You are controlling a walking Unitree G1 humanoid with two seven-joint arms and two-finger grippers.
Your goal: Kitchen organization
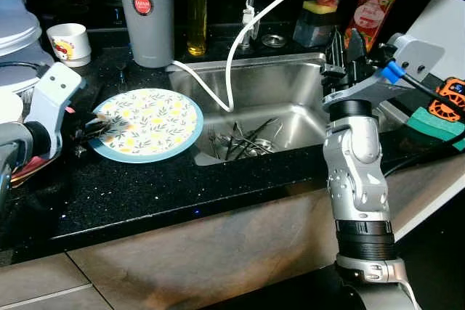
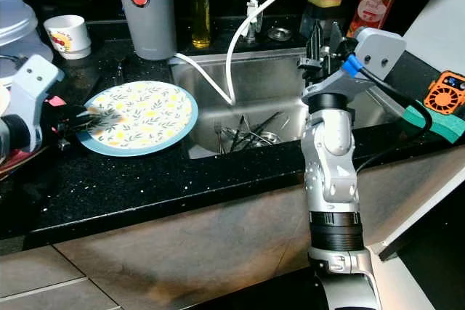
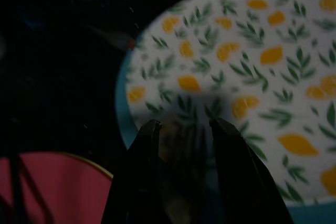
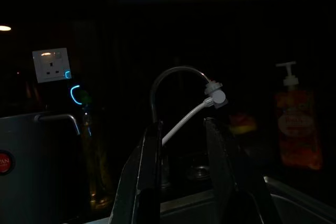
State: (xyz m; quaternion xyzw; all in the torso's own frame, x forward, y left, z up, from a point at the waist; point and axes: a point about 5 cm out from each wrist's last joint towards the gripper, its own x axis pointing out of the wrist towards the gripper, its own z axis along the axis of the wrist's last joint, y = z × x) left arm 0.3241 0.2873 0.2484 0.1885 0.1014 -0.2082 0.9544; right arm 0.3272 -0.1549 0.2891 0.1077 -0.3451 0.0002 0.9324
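Note:
A round plate [image 1: 152,123] with a lemon and leaf pattern and a blue rim lies flat on the black counter [image 1: 145,194], left of the sink. My left gripper [image 1: 102,125] reaches in from the left. Its fingers [image 3: 147,150] are low over the plate's left rim, with a utensil between them. My right gripper [image 1: 345,45] is raised above the sink's right edge and is open and empty. The right wrist view looks between its fingers [image 4: 149,156] at the curved faucet [image 4: 173,77].
The steel sink [image 1: 247,67] holds several pieces of cutlery [image 1: 243,141], and a white hose [image 1: 240,41] hangs into it. Behind the sink stand a grey canister [image 1: 145,12], an oil bottle [image 1: 196,12], a cup [image 1: 70,41] and a soap pouch [image 1: 372,1]. A green sponge [image 1: 436,125] lies at the right.

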